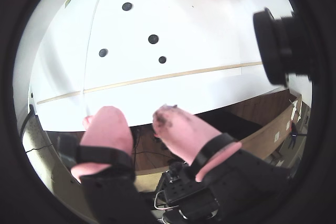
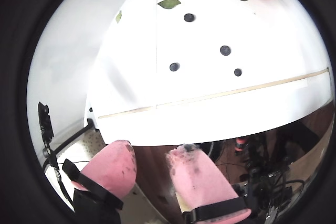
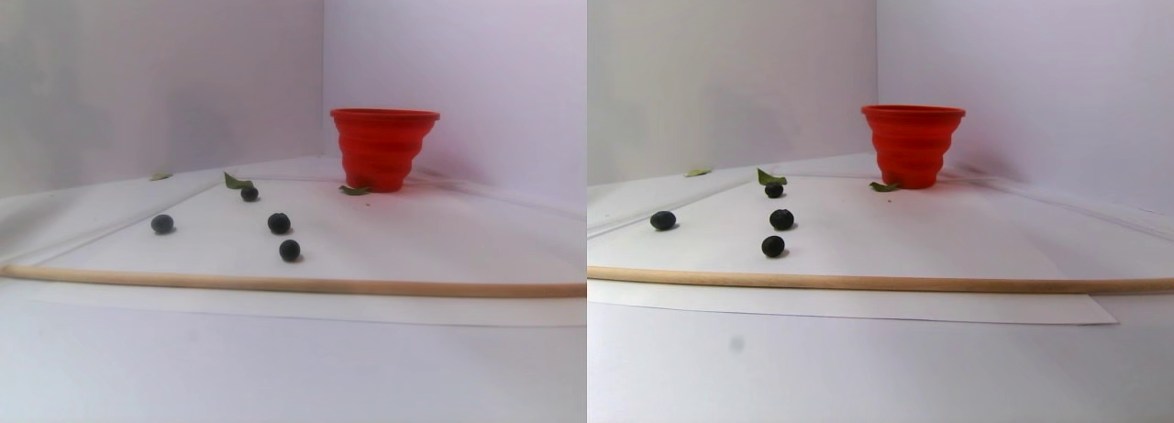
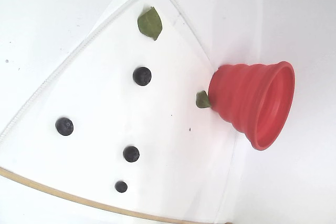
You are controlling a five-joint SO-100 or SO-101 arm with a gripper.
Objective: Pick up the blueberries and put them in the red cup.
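The jaws [image 1: 139,119] stand parted and empty, pink pads hanging back off the table's near edge behind the wooden stick [image 1: 157,78]. Beyond it, four blueberries [image 4: 142,76] lie scattered and apart on the white sheet [image 4: 173,171]. The red cup [image 4: 254,103] stands upright at the far corner, inside not visible, a leaf [image 4: 202,99] touching its base.

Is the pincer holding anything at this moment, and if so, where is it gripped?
Nothing is held. The pincer is open and empty, back behind the wooden stick; all four blueberries lie on the white sheet.
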